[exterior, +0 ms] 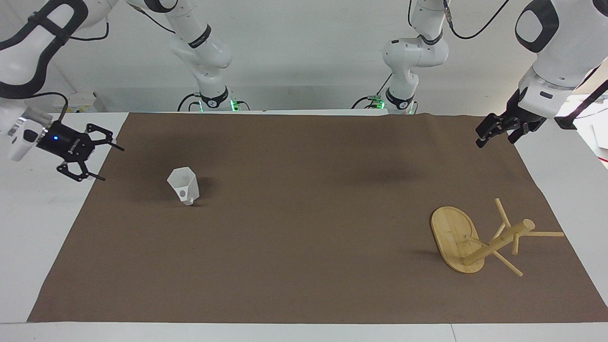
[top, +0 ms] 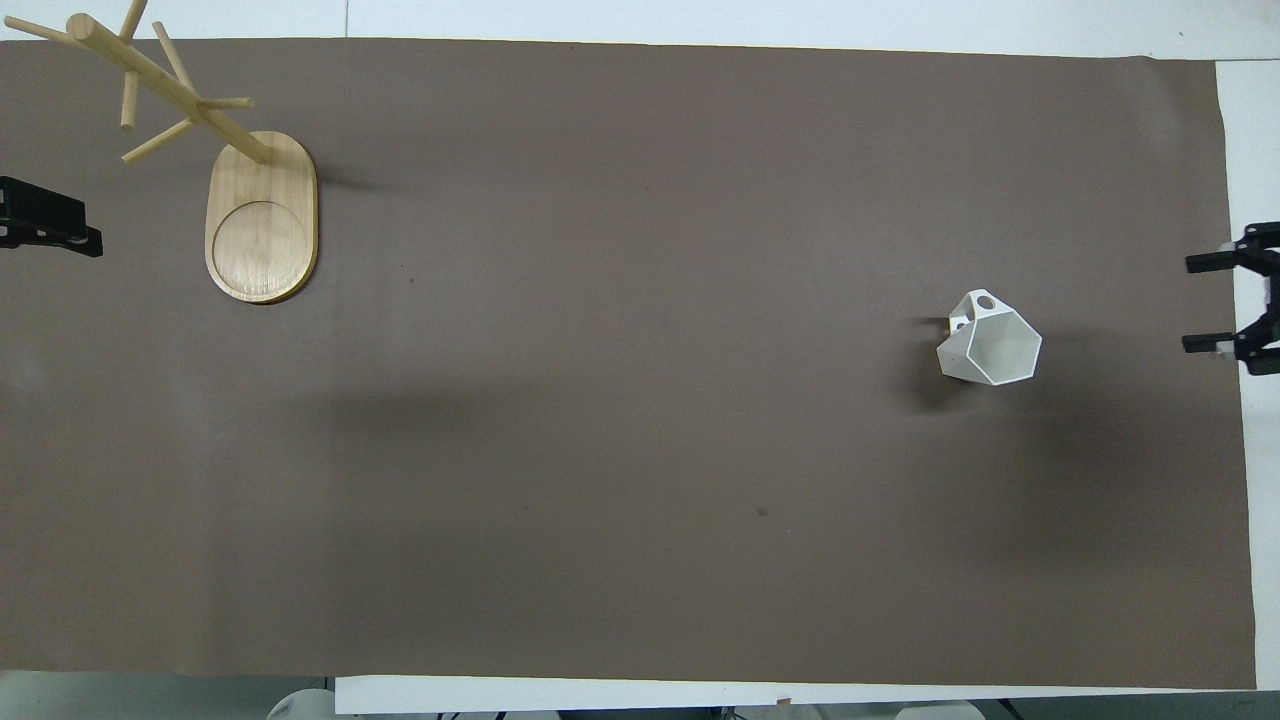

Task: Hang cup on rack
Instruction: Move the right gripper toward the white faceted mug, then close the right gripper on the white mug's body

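The white faceted cup point(exterior: 183, 186) stands upright on the brown mat toward the right arm's end; it also shows in the overhead view point(top: 990, 342), its handle with the round hole turned away from the robots. The bamboo rack point(exterior: 453, 235) stands on its oval base toward the left arm's end, farther from the robots than the cup; its post and pegs point(top: 170, 90) are bare. My right gripper point(exterior: 113, 164) is open and empty over the mat's edge beside the cup, fingers pointing at it point(top: 1188, 303). My left gripper point(exterior: 494, 133) waits over the mat's edge point(top: 60, 228).
The brown mat point(exterior: 304, 247) covers most of the white table point(exterior: 42, 228). White table strips run along both ends and the edge farthest from the robots. The arm bases stand at the robots' edge.
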